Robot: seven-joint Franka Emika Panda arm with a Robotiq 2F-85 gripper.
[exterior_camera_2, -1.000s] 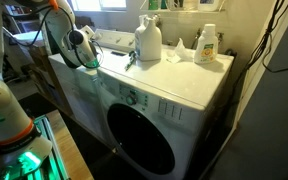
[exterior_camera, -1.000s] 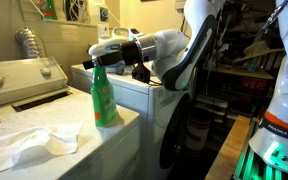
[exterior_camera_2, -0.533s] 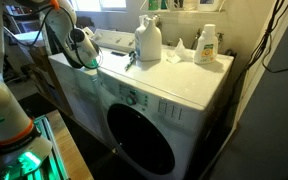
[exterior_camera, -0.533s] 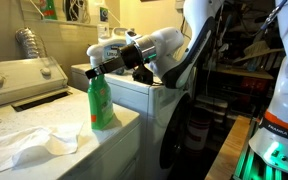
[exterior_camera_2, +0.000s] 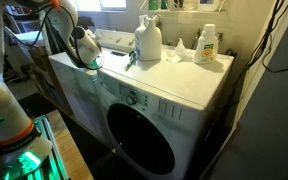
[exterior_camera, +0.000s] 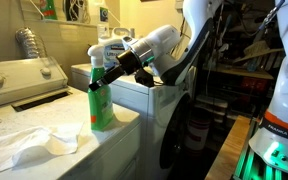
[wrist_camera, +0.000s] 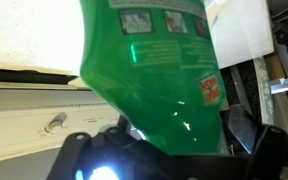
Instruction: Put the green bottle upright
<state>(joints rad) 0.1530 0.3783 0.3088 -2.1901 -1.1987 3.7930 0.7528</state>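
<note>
On the green bottle, labels blur unreadably.

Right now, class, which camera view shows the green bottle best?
An exterior view: the green bottle appears whole, standing on the white appliance top with the fingers at its neck. The wrist view shows only a close-up of its body. In an exterior view the arm largely hides it.

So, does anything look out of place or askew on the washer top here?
Only a white cloth lies crumpled on the washer top, beside the green bottle. The bottle itself stands about upright, with the gripper at its neck. No spill shows.
</note>
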